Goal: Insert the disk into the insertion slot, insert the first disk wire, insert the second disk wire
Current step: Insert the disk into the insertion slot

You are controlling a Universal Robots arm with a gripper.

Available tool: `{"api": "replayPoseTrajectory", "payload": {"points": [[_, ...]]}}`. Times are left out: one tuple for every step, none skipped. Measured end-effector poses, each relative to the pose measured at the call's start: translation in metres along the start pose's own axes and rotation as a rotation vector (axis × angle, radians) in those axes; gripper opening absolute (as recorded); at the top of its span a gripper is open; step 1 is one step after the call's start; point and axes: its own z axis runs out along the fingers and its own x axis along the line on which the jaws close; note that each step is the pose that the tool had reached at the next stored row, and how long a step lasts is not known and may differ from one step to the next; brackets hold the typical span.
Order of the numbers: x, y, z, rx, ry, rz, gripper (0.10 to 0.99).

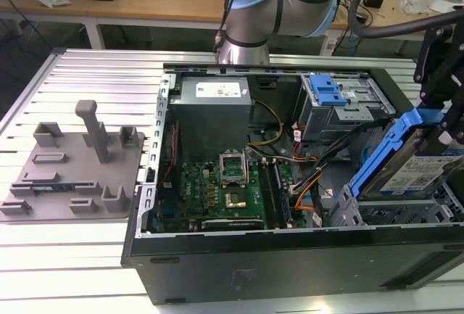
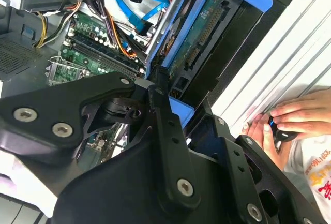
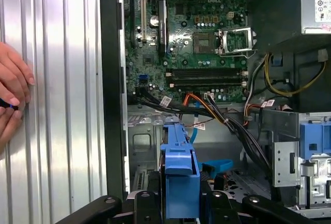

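Silver disk (image 1: 406, 172), one, in its blue frame, hanging tilted just above the single low grey insertion slot (image 1: 362, 216), apparently not yet in, clamped tight in the one gripper (image 3: 180, 203) on an arm (image 1: 250, 17) arched over the open case (image 1: 217, 270).

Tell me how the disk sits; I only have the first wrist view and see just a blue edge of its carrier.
Observer: In the exterior view the disk is tilted, label up, its low end toward the insertion slot.
Operator: Is it inside the slot yet?
Observer: Not seated, as far as I can tell; most of it stands above the slot, at the exterior view's right.
Operator: What does the second wrist view get?
Observer: Its green circuit-board underside.
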Motion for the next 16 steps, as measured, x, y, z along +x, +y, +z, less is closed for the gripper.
{"api": "replayPoseTrajectory", "payload": {"points": [[0.0001, 0.0000, 0.0027, 0.000, 0.0002, 0.000, 0.365], [0.0002, 0.0000, 0.0045, 0.000, 0.0000, 0.000, 0.365], [0.0003, 0.0000, 0.0059, 0.000, 0.0000, 0.000, 0.365], [0.0004, 0.0001, 0.0085, -0.001, 0.0000, 0.000, 0.365], [0.0005, 0.0001, 0.0113, -0.001, 0.0000, 0.000, 0.365], [0.0007, 0.0001, 0.0134, -0.001, -0.0001, 0.000, 0.365], [0.0007, 0.0001, 0.0153, -0.001, 0.0000, 0.000, 0.365], [0.0008, 0.0001, 0.0171, -0.001, 0.0000, 0.000, 0.365], [0.0010, 0.0002, 0.0190, -0.001, 0.0000, 0.000, 0.365], [0.0010, 0.0002, 0.0213, -0.001, 0.0001, 0.000, 0.365], [0.0011, 0.0002, 0.0231, -0.001, 0.0000, 0.000, 0.365], [0.0012, 0.0002, 0.0253, -0.001, 0.0000, 0.000, 0.365], [0.0013, 0.0002, 0.0269, -0.001, 0.0000, 0.000, 0.365], [0.0014, 0.0003, 0.0284, -0.001, 0.0000, 0.000, 0.365], [0.0014, 0.0003, 0.0295, -0.001, 0.0000, 0.000, 0.365], [0.0016, 0.0003, 0.0318, -0.001, 0.0000, 0.000, 0.365]]}}
